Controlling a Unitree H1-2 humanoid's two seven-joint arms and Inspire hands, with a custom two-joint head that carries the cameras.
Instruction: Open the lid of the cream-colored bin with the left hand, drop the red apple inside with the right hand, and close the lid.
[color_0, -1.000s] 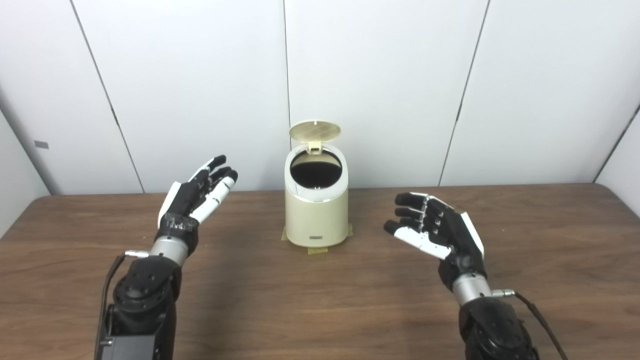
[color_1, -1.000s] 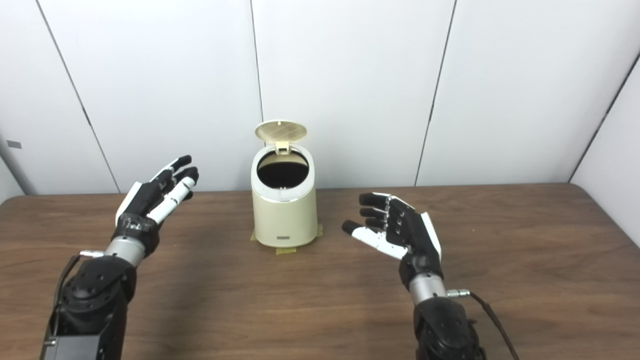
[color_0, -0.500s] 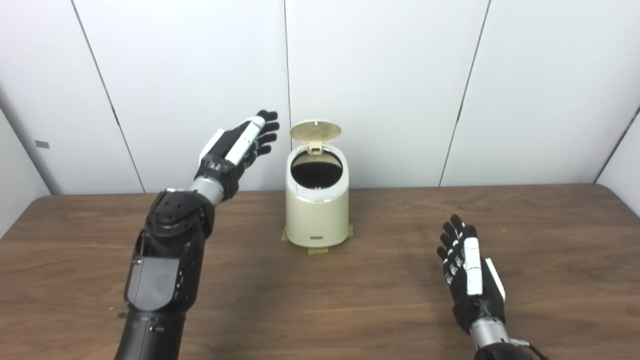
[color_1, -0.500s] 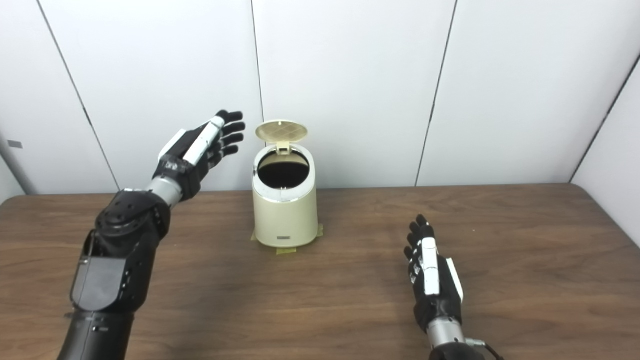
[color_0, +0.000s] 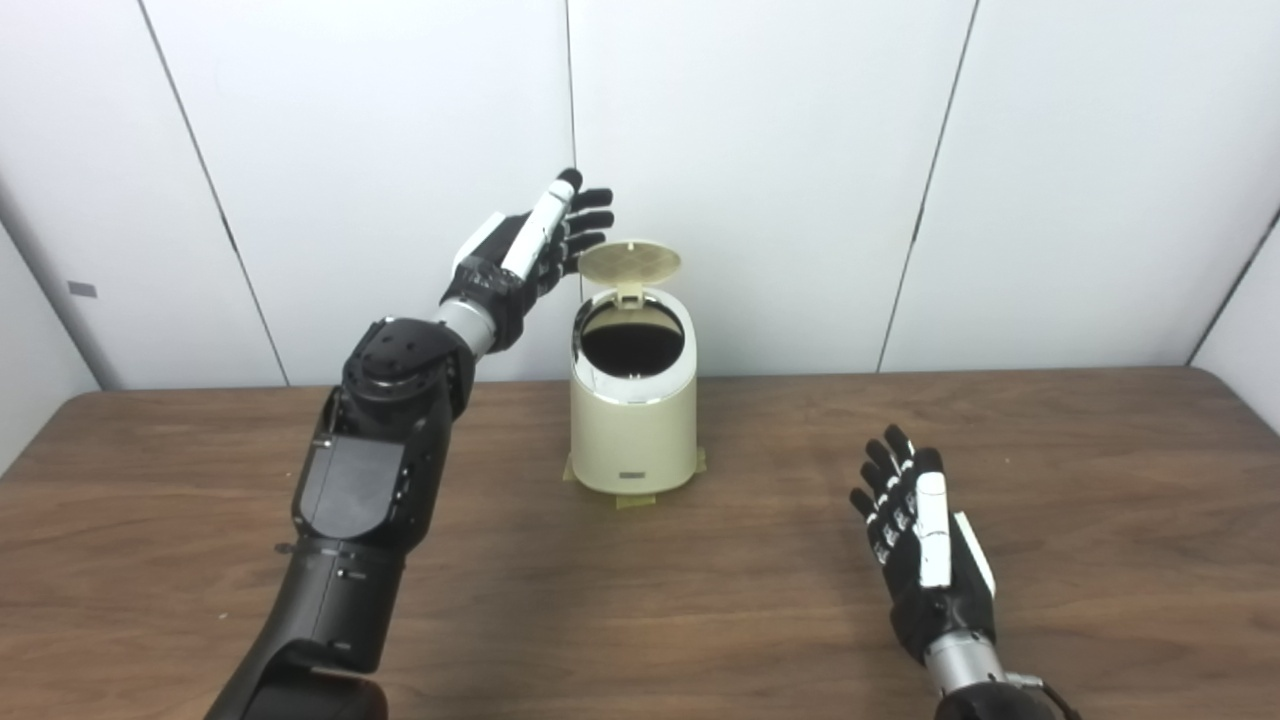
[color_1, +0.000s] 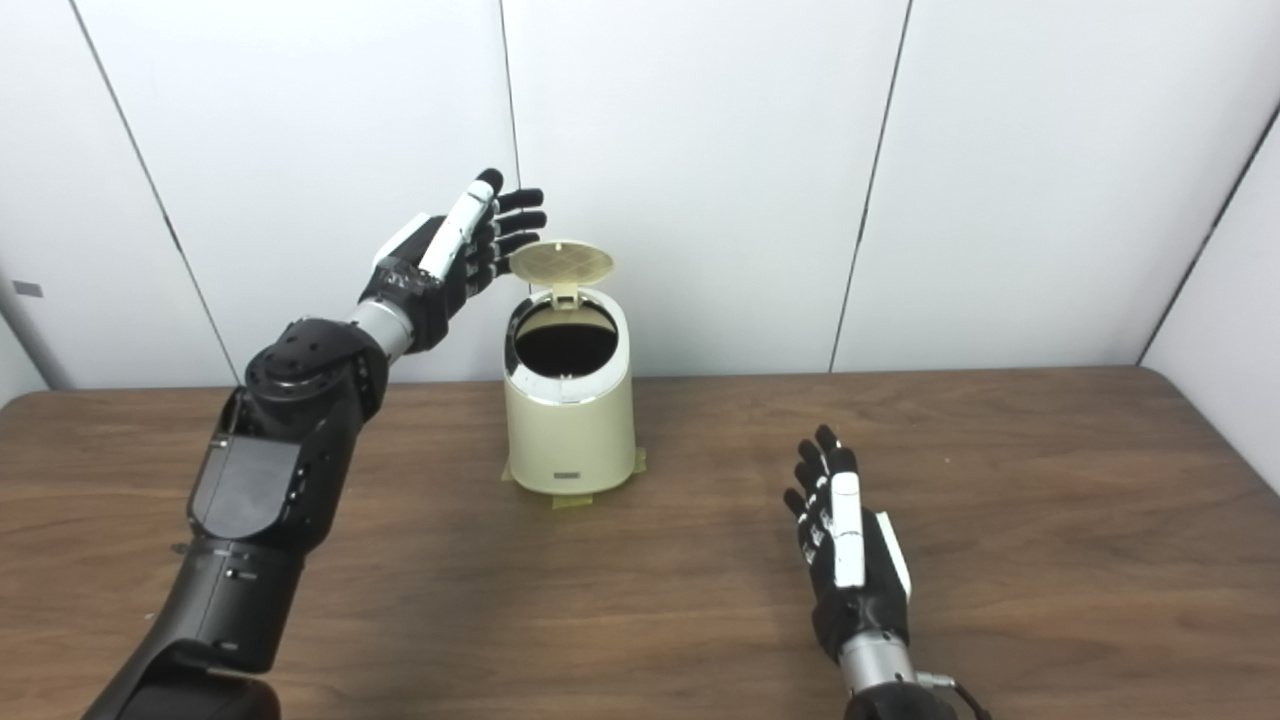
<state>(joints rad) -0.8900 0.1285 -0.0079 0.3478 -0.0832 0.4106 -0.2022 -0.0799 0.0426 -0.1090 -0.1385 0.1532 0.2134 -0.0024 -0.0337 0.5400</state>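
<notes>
Left eye view: a cream-colored bin (color_0: 633, 425) stands on strips of tape (color_0: 634, 499) at the middle of a wooden table (color_0: 640, 600), its round lid (color_0: 630, 262) tipped up at the back and its dark mouth exposed. The robot's left hand (color_0: 530, 245) is raised just left of the lid, fingers (color_0: 588, 215) spread and empty.

Right eye view: the right hand (color_1: 848, 560) hovers low over the table to the right of the bin, well apart from it, fingers extended, holding nothing. No apple is visible; the bin's interior is too dark to read.
</notes>
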